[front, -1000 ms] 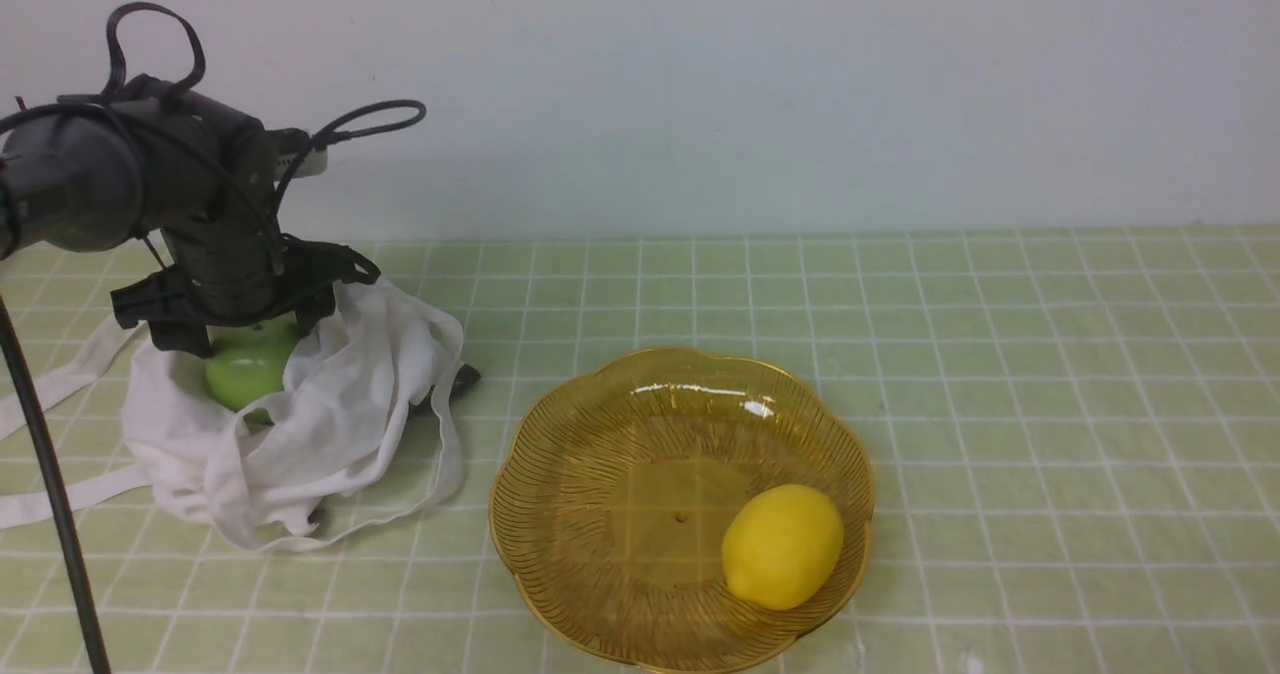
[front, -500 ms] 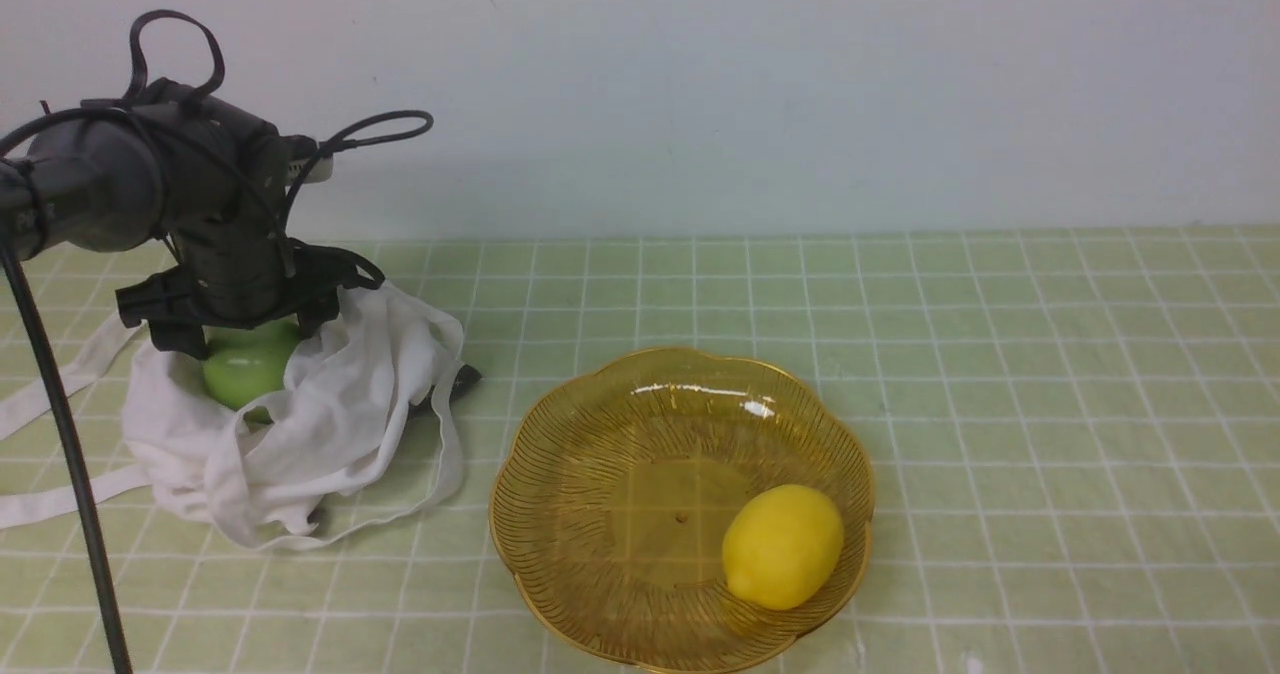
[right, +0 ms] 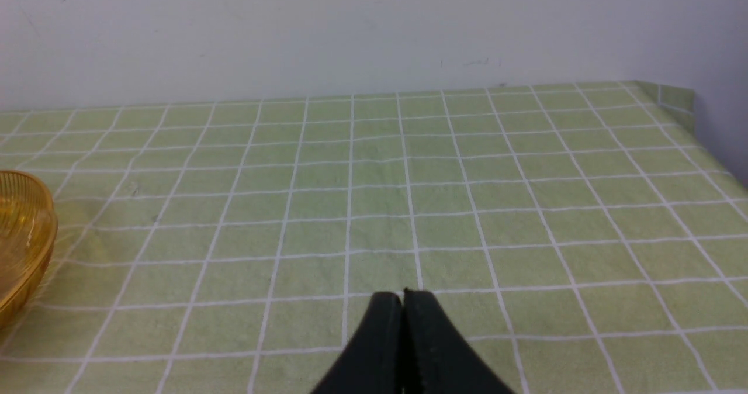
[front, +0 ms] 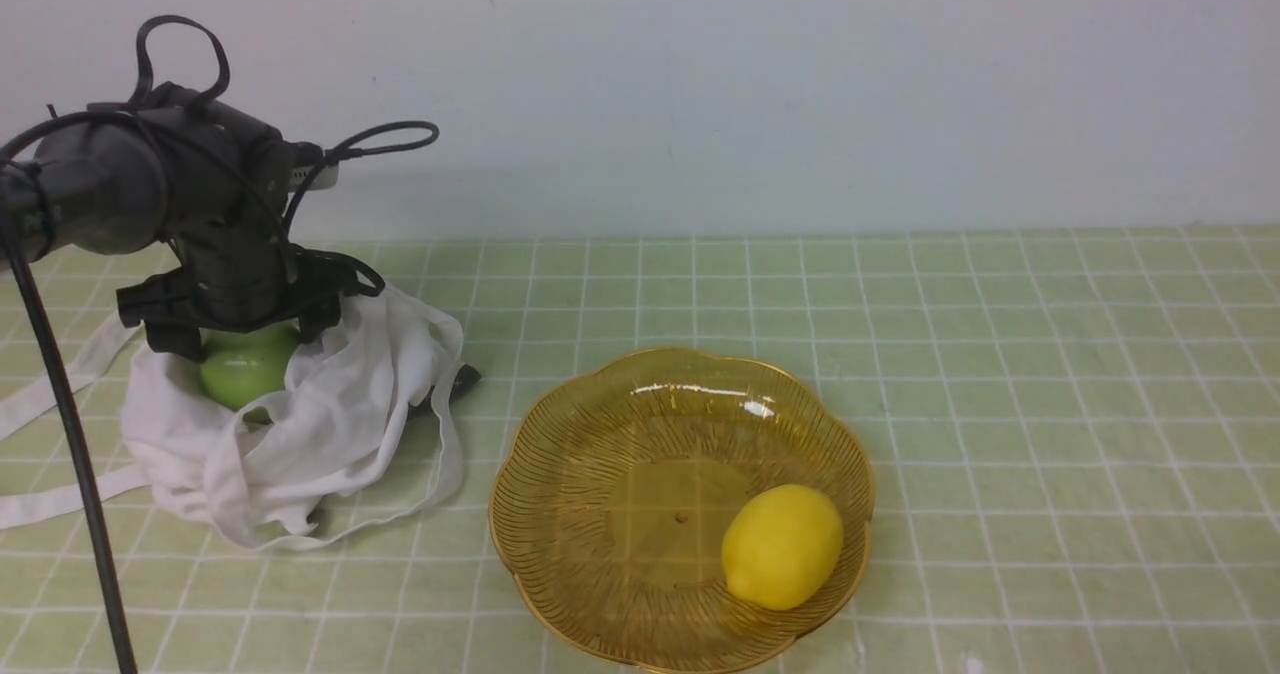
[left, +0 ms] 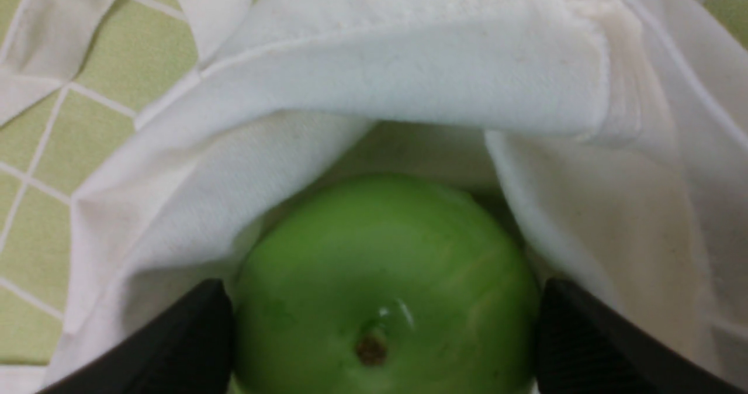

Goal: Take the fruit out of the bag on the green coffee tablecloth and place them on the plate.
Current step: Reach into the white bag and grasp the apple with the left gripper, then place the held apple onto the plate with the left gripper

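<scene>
The right hand was seen clenched, empty. Beyond the ribbed, scalloped amber plate, the glossy round apple sat in the soft white bag, straddled by the released left hand, shifted slightly downward from 1 second earlier.

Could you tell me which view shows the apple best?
Left wrist view: the apple fills it, stem dimple showing. Front view shows it small, half hidden in the bag; right wrist view misses it.
</scene>
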